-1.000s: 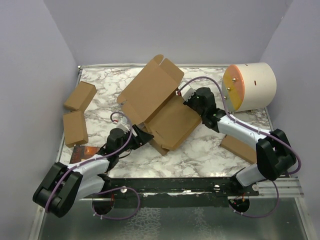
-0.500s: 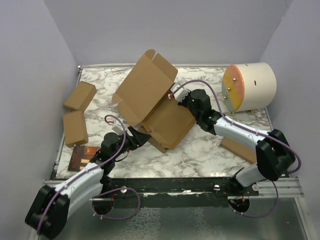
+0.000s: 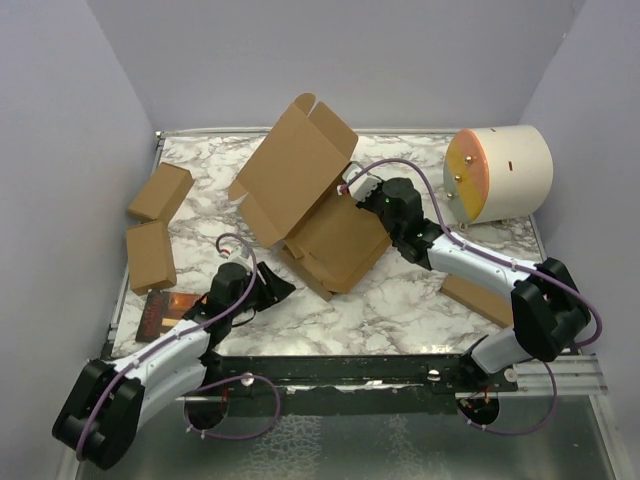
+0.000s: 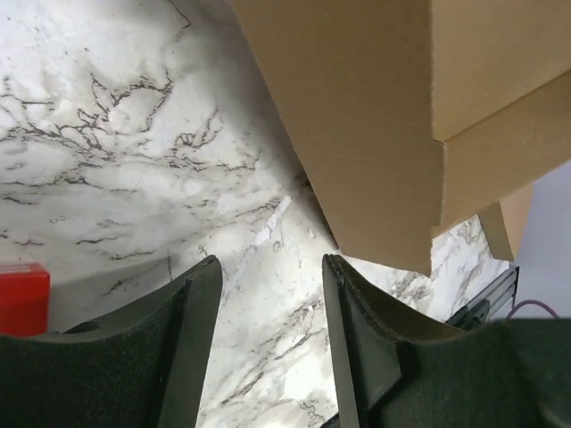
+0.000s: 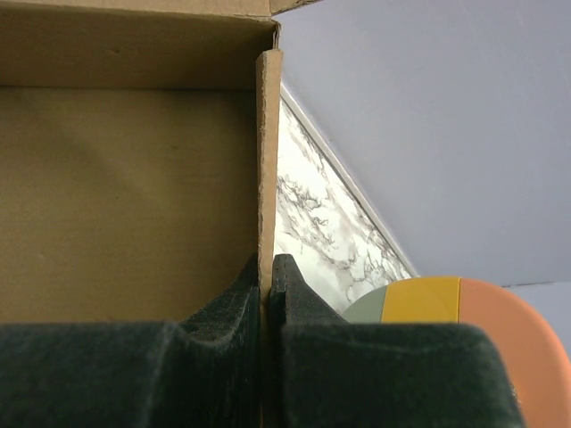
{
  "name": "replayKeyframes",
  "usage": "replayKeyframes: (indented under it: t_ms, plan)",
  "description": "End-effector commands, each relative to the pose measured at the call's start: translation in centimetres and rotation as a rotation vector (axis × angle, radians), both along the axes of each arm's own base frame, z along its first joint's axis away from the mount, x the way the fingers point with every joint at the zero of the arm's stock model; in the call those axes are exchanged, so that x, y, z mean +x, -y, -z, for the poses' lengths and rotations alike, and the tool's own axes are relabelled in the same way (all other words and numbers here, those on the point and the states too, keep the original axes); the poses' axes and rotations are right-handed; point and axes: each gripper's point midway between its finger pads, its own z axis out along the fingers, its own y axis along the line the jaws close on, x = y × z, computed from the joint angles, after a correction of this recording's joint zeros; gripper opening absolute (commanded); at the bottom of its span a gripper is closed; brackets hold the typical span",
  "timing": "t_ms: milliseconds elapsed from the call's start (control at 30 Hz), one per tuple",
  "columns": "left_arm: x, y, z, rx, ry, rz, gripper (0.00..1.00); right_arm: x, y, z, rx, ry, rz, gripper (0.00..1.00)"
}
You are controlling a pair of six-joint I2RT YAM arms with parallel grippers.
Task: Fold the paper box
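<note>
On marble tabletop (image 3: 400, 300) — paper box (image 3: 330, 240); lavender walls (image 3: 350, 60)

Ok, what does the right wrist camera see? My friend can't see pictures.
The right pincer is shut on a thin upright wall of the brown cardboard box. Behind it are the marble table and a drum with an orange end.

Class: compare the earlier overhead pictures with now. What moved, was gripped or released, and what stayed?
The left claw drew back from the near corner of the box, jaws apart and empty. The right claw, still pinching the box wall, nudged it slightly left. The small boxes and the cylinder stayed put.
</note>
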Motion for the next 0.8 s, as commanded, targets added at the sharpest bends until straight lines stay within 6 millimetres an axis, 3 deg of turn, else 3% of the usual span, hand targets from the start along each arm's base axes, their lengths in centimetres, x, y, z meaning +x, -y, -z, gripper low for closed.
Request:
replayKeyframes:
  t_ms: [0,367,767]
  plan:
    - [1.8,1.3,-1.5,-0.041,0.114,0.036,0.53,0.2,0.4,-0.8,0.016,0.041,0.028,0.02]
    - [3.6,3.4,-1.9,-0.106,0.230,0.103,0.58,0.2,0.2,-0.3,0.022,0.022,0.020,0.02]
    - [3.1,5.2,-3.7,-0.217,0.356,0.210,0.59,0.0,0.1,0.0,0.024,0.012,0.013,0.02]
